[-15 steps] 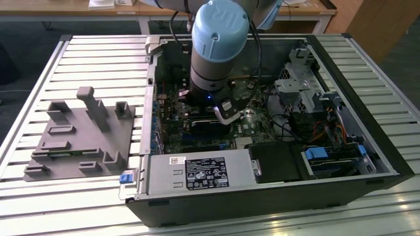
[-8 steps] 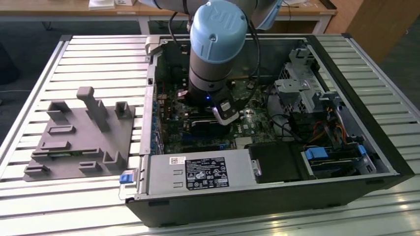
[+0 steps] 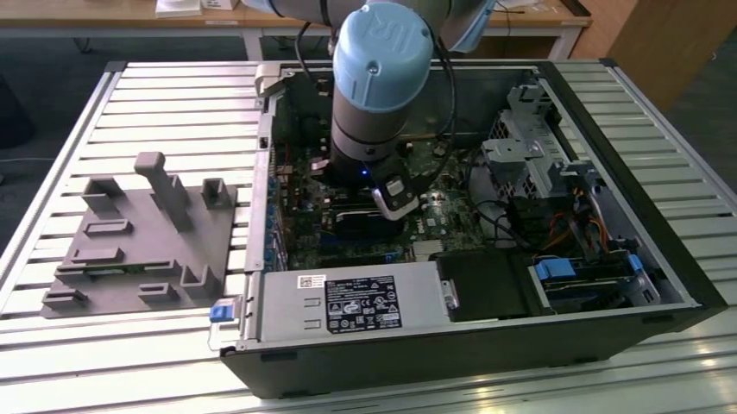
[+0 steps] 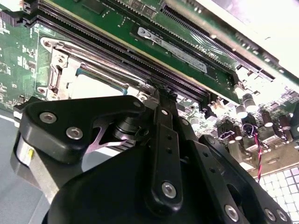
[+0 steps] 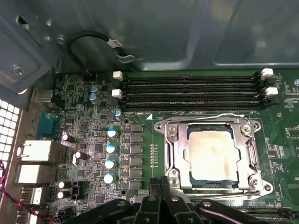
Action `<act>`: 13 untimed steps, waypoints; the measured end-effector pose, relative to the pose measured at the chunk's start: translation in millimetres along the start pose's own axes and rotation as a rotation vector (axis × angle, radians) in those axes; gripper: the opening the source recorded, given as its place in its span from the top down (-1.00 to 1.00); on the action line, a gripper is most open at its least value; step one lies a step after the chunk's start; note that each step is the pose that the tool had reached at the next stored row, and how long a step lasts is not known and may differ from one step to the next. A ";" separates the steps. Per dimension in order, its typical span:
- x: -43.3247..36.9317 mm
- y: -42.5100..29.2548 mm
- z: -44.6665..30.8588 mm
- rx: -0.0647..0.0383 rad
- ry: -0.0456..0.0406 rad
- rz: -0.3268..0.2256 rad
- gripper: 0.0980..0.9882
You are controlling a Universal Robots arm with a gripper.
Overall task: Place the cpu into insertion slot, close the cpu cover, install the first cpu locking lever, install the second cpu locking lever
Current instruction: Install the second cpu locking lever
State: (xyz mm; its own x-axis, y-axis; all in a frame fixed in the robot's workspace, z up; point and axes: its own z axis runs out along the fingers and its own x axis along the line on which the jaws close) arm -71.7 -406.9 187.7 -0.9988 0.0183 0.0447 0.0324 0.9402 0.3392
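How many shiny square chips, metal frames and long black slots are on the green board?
cpu: 1
cover: 1
memory slots: 4
Total: 6

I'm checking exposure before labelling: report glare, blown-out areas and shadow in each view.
Second wrist view: corner beyond the motherboard blown out white, gripper linkage dark. First wrist view: evenly lit, soft sheen on the cpu. Exterior view: case interior shadowed beneath the arm.
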 end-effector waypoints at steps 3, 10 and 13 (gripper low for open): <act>0.3 2.6 -6.0 0.000 0.0001 0.000 0.98; 0.9 9.2 -17.1 0.000 -0.0003 0.001 0.98; 1.3 12.9 -23.2 0.000 -0.0013 0.002 0.98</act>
State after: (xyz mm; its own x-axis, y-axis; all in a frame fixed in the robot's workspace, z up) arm -71.8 -402.6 213.9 -0.9988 0.0207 0.0442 0.0345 0.9401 0.3391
